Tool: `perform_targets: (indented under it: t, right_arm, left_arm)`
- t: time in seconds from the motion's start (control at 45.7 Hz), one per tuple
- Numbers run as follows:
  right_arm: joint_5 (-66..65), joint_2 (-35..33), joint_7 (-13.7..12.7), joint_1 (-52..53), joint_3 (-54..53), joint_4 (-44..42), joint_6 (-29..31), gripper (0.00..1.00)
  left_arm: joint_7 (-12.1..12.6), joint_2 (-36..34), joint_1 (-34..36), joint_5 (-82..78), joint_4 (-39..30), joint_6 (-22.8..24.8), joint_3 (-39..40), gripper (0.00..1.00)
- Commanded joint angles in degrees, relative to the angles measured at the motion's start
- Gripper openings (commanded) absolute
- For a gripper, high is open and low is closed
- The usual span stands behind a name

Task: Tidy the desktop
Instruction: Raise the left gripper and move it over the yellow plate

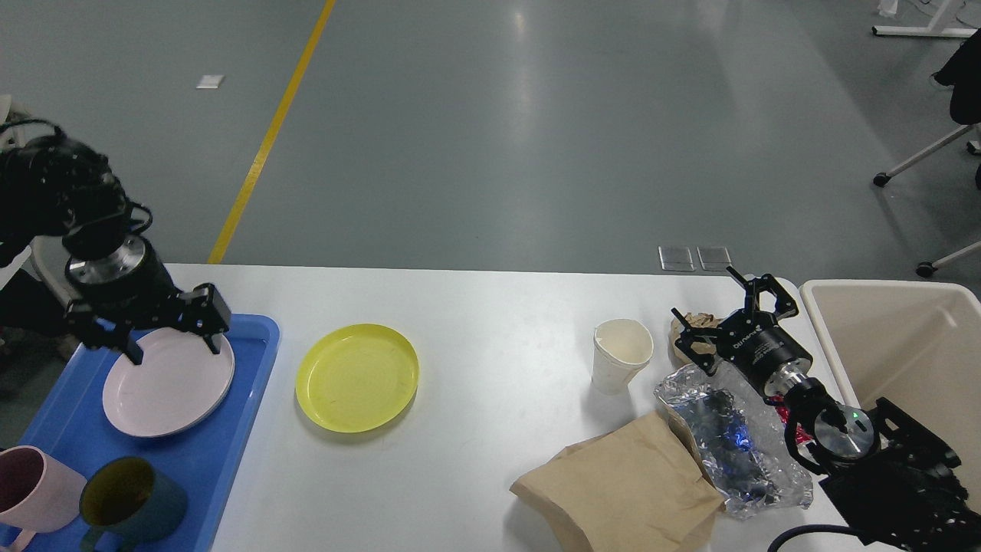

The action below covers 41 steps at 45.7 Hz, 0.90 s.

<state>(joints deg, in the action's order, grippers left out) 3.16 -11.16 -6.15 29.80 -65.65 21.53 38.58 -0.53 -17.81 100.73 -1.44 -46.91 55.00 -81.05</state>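
Grey polished floor with a yellow line running away at upper left; the desktop, white with rounded corners, fills the lower half of the head view.

Left gripper: fingers spread wide, nothing between them, tips hanging over the far edge of a pale pink plate. Contact with the plate cannot be told. The plate lies in a blue tray at the left end of the desktop. Near corner of the tray: a pink mug and a dark teal mug with yellowish inside, side by side, both upright.

Just right of the tray, apart from it, a yellow plate sits flat on the bare white surface.

Right gripper: fingers apart, holding nothing, poised above a crumpled brown paper wad near the far right edge of the desktop. Left of it, a white paper cup, upright, rim slightly dented. Beneath the right wrist, a crinkled silvery foil wrapper with blue showing inside; a bit of red shows at its right edge. A brown paper bag lies flat at the near edge, touching the foil wrapper.

Beige bin stands just beside the right end of the desktop. Chair legs on castors at both sides of the room
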Motion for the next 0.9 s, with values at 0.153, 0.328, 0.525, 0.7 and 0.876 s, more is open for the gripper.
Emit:
perform_targets:
  t: [0.153,0.328,0.525,0.7,0.876]
  right_arm:
    - [0.0,0.0,0.0,0.0,0.0,0.0,0.0,1.0]
    - [0.0,0.0,0.0,0.0,0.0,0.0,0.0,1.0]
    - [0.0,0.0,0.0,0.0,0.0,0.0,0.0,1.0]
    - [0.0,0.0,0.0,0.0,0.0,0.0,0.0,1.0]
    - [0.09,0.0,0.0,0.0,0.0,0.0,0.0,1.0]
  left_arm:
    - [-0.26,16.48,6.85,-4.1,-0.11,0.0,0.71,0.9]
    - [-0.44,23.17,9.13,-4.36,-0.46,0.0,0.98,0.9]
    - [-0.35,28.01,8.87,-5.33,-0.63,-7.53,1.86,0.9]
    - [-0.26,28.27,8.26,-4.62,-0.63,-19.82,4.49,0.9]
    - [-0.26,28.36,4.39,-4.54,-0.55,-31.35,5.2,0.9]
